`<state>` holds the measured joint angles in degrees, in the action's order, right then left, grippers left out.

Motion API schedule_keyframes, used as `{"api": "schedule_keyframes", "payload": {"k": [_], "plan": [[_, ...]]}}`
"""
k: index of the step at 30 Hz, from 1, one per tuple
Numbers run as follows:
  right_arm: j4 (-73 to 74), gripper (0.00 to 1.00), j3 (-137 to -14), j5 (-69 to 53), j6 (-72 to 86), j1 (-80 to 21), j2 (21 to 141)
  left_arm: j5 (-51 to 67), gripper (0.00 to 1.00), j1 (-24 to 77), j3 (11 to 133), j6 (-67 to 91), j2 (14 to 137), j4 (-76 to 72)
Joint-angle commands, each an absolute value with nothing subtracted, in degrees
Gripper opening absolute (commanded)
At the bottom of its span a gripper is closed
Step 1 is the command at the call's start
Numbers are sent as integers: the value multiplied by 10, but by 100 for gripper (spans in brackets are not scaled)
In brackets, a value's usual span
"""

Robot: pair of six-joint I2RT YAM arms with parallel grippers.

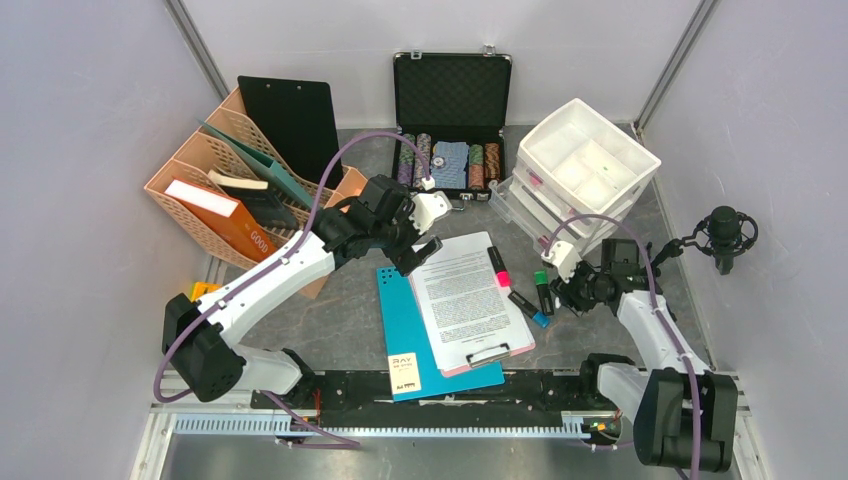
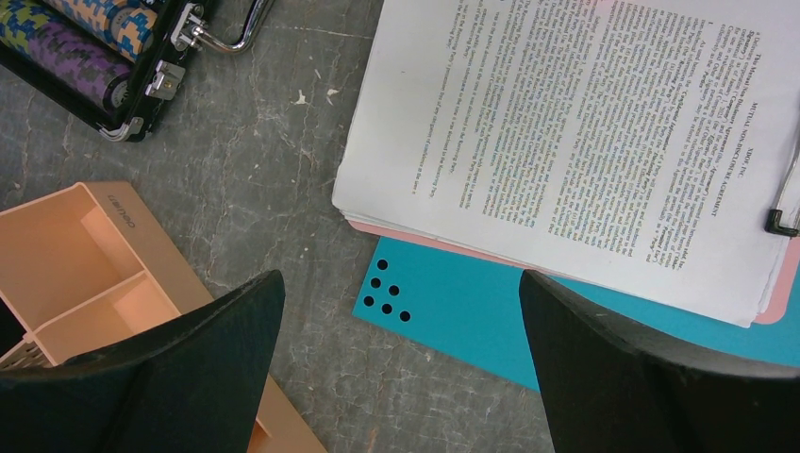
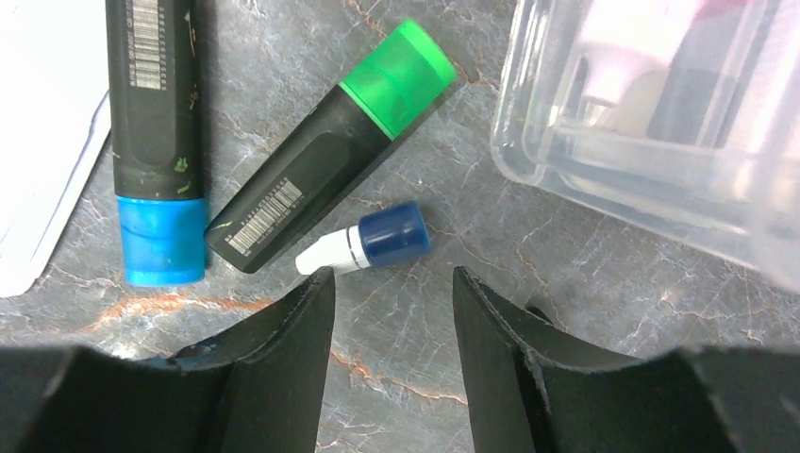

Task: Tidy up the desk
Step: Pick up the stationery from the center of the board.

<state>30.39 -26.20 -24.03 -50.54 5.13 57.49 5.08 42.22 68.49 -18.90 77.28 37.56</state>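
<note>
Left hand (image 2: 398, 279) spread wide; right hand (image 3: 391, 276) half parted.

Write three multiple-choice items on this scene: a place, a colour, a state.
1. The small blue-capped tube lies: A) in a drawer; B) on the desk beside the green-capped marker; C) inside the case.
2. The folder under the printed sheets is: A) teal; B) yellow; C) red.
3. The left end effector is: A) shut on paper; B) shut on a marker; C) open, empty.
B, it rests on bare desk by the marker; A, teal shows beneath the pages; C, its jaws stand wide, nothing held.
</note>
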Motion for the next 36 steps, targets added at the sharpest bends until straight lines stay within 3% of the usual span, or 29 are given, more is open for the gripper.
{"api": "schedule_keyframes", "payload": {"k": [1, 28, 36], "plan": [[304, 55, -299, -296, -496, 70, 589, 61, 100, 421, 689, -178, 775, 359], [269, 56, -304, -311, -455, 106, 681, 62, 100, 421, 692, -176, 781, 359], [282, 48, -292, -291, -492, 106, 672, 63, 100, 421, 695, -176, 784, 359]]}}
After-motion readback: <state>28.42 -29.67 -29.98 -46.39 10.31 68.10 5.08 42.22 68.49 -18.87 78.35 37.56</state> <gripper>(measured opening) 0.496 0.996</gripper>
